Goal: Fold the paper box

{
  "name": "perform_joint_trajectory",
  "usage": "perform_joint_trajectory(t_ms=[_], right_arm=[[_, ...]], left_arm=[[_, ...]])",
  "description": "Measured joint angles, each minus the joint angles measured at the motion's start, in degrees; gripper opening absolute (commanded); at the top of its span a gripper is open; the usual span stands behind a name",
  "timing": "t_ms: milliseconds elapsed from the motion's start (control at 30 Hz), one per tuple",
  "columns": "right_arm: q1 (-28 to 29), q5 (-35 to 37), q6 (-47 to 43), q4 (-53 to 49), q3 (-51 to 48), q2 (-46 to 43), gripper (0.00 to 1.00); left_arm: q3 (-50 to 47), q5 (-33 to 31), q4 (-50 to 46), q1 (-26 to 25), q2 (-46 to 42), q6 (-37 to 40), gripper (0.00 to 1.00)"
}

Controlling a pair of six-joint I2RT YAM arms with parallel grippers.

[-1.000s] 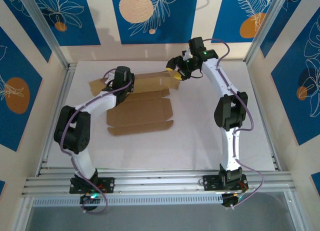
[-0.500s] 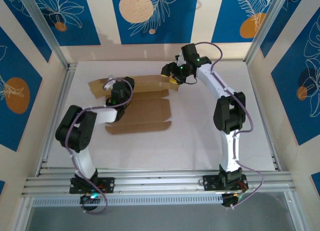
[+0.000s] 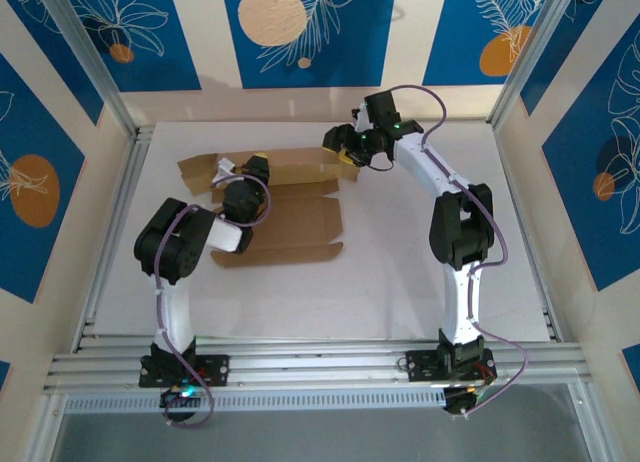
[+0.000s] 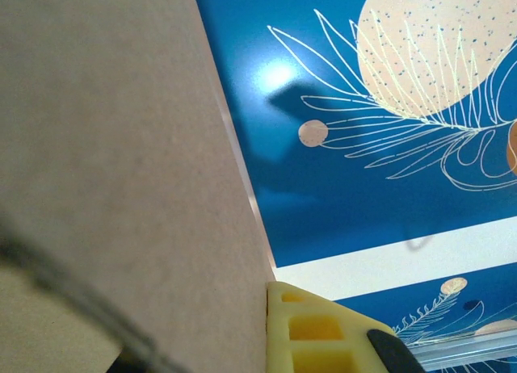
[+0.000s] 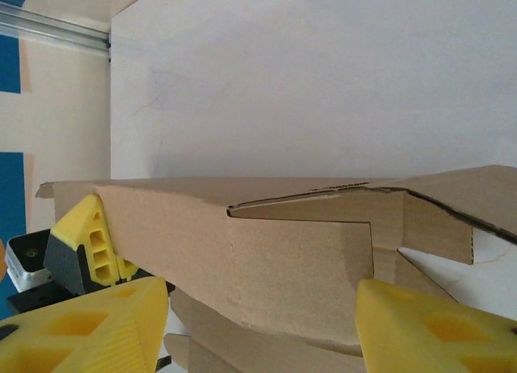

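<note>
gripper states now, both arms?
left gripper: jaws shut on the paper box.
right gripper: jaws open, a raised box panel across the gap, not clamped.

You had a white table (image 3: 400, 272) before you, and most of its surface was bare. The paper box (image 3: 295, 222) lay on its far left part, an unfolded brown cardboard sheet with its near panel flat.

Paper box (image 3: 290, 222) was plain brown cardboard, unfolded, front panels lying flat, back strip looked partly folded up.
</note>
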Motion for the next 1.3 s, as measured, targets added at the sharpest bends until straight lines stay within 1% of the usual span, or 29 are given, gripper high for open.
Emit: perform_joint_trajectory(t_ms=[133,300,633,767,900,1133,1300], right_arm=[[0.02,-0.24,-1.53,-0.72,1.79,0.04,0.66],[0.00,-3.04,-2.14,-0.39,2.86,0.66,0.66],[0.13,-7.48,-2.03,-0.50,7.45,7.72,0.67],[0.39,-10.56,-0.31,0.59,7.32,8.37,0.66],[0.48,-16.02,5.40,8.63,3.69,8.35,0.62],[0.37,-23.76,19.58,27.45,-4.83,8.39,0.47],[0.04,-26.82,28.81,40.57,-10.05,8.70,0.33]], left_arm=[[0.00,0.04,0.26,0.00,0.09,-0.59,0.00],[0.00,0.04,0.96,0.00,0.46,-1.01,0.00],[0.02,0.07,0.85,0.00,0.46,-1.53,0.00],[0.02,0.07,0.79,0.00,0.46,-1.92,0.00],[0.02,0.09,0.76,-0.02,0.44,-1.97,0.00],[0.02,0.07,0.50,-0.04,0.31,-2.08,0.00],[0.02,0.04,0.39,-0.04,0.26,-2.14,0.00]])
